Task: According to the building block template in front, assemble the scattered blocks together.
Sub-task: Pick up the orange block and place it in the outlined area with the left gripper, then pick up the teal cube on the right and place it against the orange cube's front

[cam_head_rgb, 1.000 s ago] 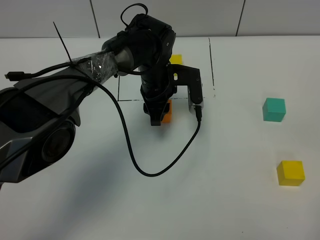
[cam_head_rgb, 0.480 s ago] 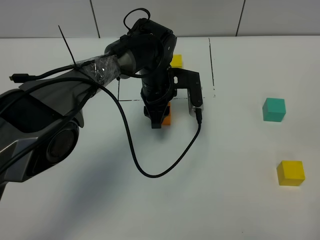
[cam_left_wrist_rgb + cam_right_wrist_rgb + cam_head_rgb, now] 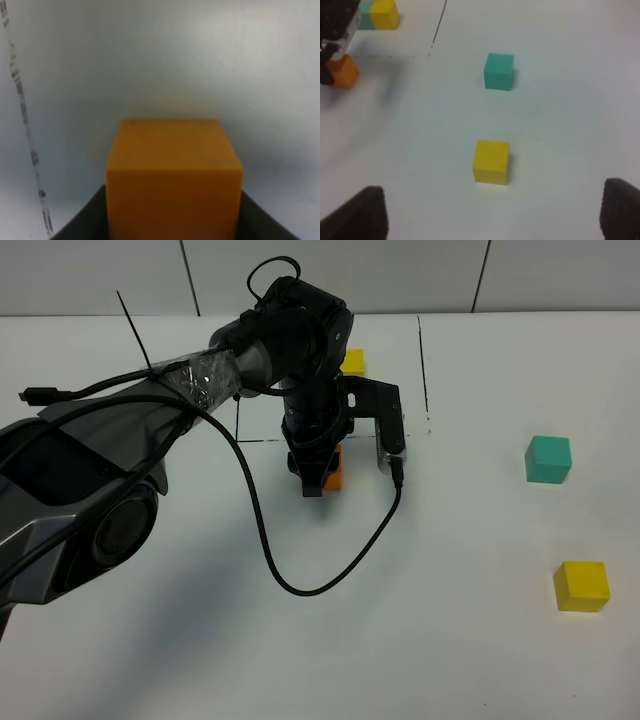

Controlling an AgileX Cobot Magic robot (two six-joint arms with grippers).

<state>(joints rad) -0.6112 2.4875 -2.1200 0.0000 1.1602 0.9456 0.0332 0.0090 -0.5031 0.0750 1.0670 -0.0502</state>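
Note:
My left gripper (image 3: 320, 478) is shut on the orange block (image 3: 335, 470), low at the table just in front of the black drawn frame (image 3: 421, 360). In the left wrist view the orange block (image 3: 174, 170) fills the space between the dark fingers (image 3: 85, 220). The template is mostly hidden by the arm; only its yellow cube (image 3: 352, 361) shows, and its teal and yellow cubes (image 3: 375, 14) show in the right wrist view. The loose teal block (image 3: 549, 459) and yellow block (image 3: 581, 586) lie apart at the right. My right gripper (image 3: 495, 210) is open, above the table near the yellow block (image 3: 491, 161).
A black cable (image 3: 300, 585) loops from the left arm over the table in front of the orange block. The wrist camera housing (image 3: 390, 435) hangs beside the gripper. A grey wall (image 3: 400, 275) bounds the table's far edge.
The left arm shifted slightly a second ago, with the orange block between its fingers, then stayed still. The teal and yellow blocks have not moved.

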